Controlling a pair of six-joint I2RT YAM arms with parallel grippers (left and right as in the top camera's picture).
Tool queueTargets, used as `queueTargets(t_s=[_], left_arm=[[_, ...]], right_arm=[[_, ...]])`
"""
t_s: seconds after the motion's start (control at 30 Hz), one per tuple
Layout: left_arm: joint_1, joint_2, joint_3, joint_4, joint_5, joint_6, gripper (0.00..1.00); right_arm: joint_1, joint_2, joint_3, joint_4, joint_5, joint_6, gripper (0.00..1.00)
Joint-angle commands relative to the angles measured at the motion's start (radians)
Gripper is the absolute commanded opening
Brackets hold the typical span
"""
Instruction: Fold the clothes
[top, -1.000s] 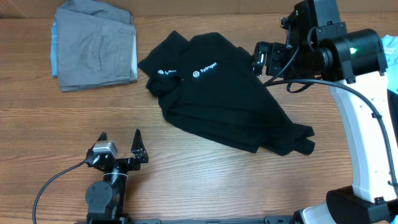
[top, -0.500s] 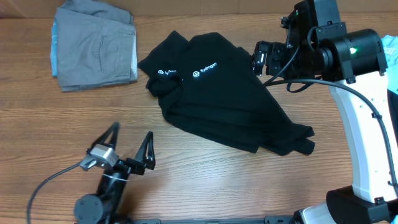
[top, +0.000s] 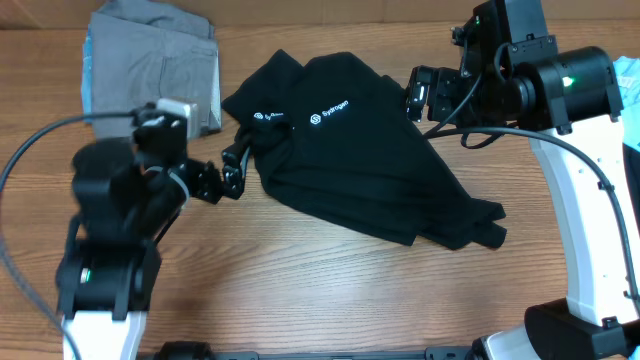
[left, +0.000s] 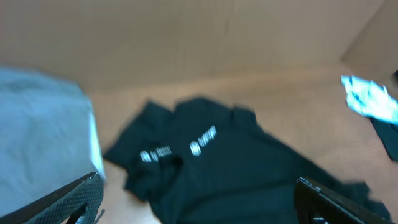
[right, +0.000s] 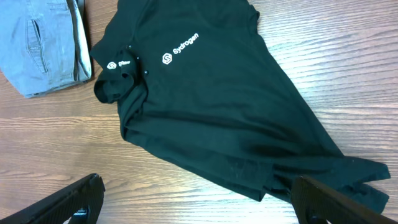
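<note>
While left fingers (left: 74, 199) and right fingers (right: 78, 195) gape | black shirt (top: 350, 160) lies crumpled

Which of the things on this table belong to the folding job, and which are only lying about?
For the job:
crumpled black polo shirt with white logos
folded grey trousers

Only lying about:
blurred blue-white item at the right edge

I see a wooden desk (top: 330, 290), its brown grain running left to right. The left wrist camera, blurred, shows me a plain tan wall (left: 186, 37) behind it. A pale blue crumpled thing (left: 370, 99) lies at the desk's right edge; I cannot identify it.
</note>
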Motion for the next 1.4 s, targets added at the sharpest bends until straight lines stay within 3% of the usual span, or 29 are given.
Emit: queueTargets(t_s=[0.0, 0.1, 0.27, 0.33, 0.47, 0.63, 0.73, 0.77, 0.8, 0.87, 0.9, 1.13, 1.37], left_arm=[[0.005, 0.113, 0.021, -0.021, 0.066, 0.032, 1.00], [0.005, 0.239, 0.021, -0.061, 0.076, 0.032, 1.00], [0.005, 0.415, 0.022, -0.041, 0.308, 0.055, 1.00], [0.005, 0.441, 0.034, -0.024, 0.310, 0.031, 1.00], [0.002, 0.464, 0.179, -0.134, -0.011, -0.078, 1.00], [-0.016, 0.606, 0.559, -0.431, -0.428, -0.085, 1.00], [-0.017, 0.682, 0.671, -0.442, -0.430, -0.039, 0.99], [-0.017, 0.690, 0.679, -0.437, -0.431, -0.038, 0.86], [-0.017, 0.700, 0.683, -0.409, -0.434, -0.035, 0.56], [-0.014, 0.717, 0.683, -0.346, -0.436, -0.042, 0.15], [-0.014, 0.729, 0.682, -0.313, -0.439, -0.054, 0.04], [-0.014, 0.882, 0.682, -0.096, -0.440, -0.065, 0.04], [-0.013, 1.164, 0.682, 0.093, -0.438, -0.041, 0.04]], right_arm=[[-0.004, 0.002, 0.006, 0.006, 0.010, -0.007, 1.00], [-0.004, 0.002, 0.006, 0.006, 0.010, -0.007, 1.00], [-0.004, 0.002, 0.006, 0.006, 0.010, -0.007, 1.00], [-0.004, 0.002, 0.006, 0.006, 0.010, -0.007, 1.00], [-0.004, 0.002, 0.006, 0.006, 0.010, -0.007, 1.00], [-0.004, 0.002, 0.006, 0.006, 0.011, -0.007, 1.00], [-0.004, 0.002, 0.006, 0.006, 0.010, -0.007, 1.00], [-0.004, 0.002, 0.006, 0.006, 0.010, -0.007, 1.00], [-0.004, 0.002, 0.006, 0.006, 0.010, -0.007, 1.00], [-0.004, 0.002, 0.006, 0.006, 0.010, -0.007, 1.00], [-0.004, 0.002, 0.006, 0.006, 0.011, -0.007, 1.00], [-0.004, 0.002, 0.006, 0.006, 0.010, -0.007, 1.00], [-0.004, 0.002, 0.006, 0.006, 0.010, -0.007, 1.00]])
